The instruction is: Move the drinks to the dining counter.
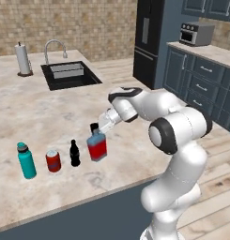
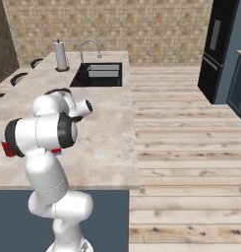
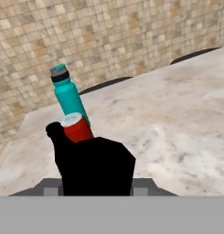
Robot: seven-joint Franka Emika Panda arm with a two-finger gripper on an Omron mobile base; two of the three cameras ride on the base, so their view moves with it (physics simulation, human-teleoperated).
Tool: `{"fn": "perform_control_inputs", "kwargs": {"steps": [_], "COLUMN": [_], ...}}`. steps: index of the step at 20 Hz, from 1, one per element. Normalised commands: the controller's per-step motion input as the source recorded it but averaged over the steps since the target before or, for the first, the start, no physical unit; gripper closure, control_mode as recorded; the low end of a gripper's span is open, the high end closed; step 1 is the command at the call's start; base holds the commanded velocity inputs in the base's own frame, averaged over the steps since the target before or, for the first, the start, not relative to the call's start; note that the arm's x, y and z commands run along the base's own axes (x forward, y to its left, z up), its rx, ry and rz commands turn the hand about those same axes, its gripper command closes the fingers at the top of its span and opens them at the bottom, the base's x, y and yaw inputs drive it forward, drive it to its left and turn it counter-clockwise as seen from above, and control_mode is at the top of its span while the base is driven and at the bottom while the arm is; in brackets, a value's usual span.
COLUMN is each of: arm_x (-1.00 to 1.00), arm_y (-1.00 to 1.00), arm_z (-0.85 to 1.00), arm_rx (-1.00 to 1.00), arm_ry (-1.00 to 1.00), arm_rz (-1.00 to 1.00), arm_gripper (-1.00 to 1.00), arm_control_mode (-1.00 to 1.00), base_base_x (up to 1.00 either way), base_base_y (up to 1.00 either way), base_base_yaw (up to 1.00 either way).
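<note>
We've got the hand (image 1: 98, 129) clamped on the black cap of the flat blue bottle with red label (image 1: 97, 147), standing on the beige marble counter (image 1: 32, 112) near its front edge beside the small black bottle (image 1: 75, 153). Last drink looks placed; next, let go and lift clear.

A tan tiled wall (image 1: 88, 23) stands at twelve o'clock, with a wood floor (image 2: 191, 147) and black fridge (image 1: 149, 42) at two o'clock.
</note>
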Motion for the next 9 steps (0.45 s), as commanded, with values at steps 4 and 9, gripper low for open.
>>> {"fn": "perform_control_inputs", "kwargs": {"steps": [4,9], "arm_x": [0.05,0.0], "arm_y": [0.12,0.11], "arm_z": [-0.26,-0.22], "arm_rx": [0.0,0.0], "arm_ry": [-0.07,-0.15], "arm_rz": [0.0,0.0], "arm_gripper": [1.0,1.0], "arm_control_mode": [-1.0,-1.0], "base_base_x": [0.0,0.0], "base_base_y": [0.0,0.0], "base_base_yaw": [0.0,0.0]}}
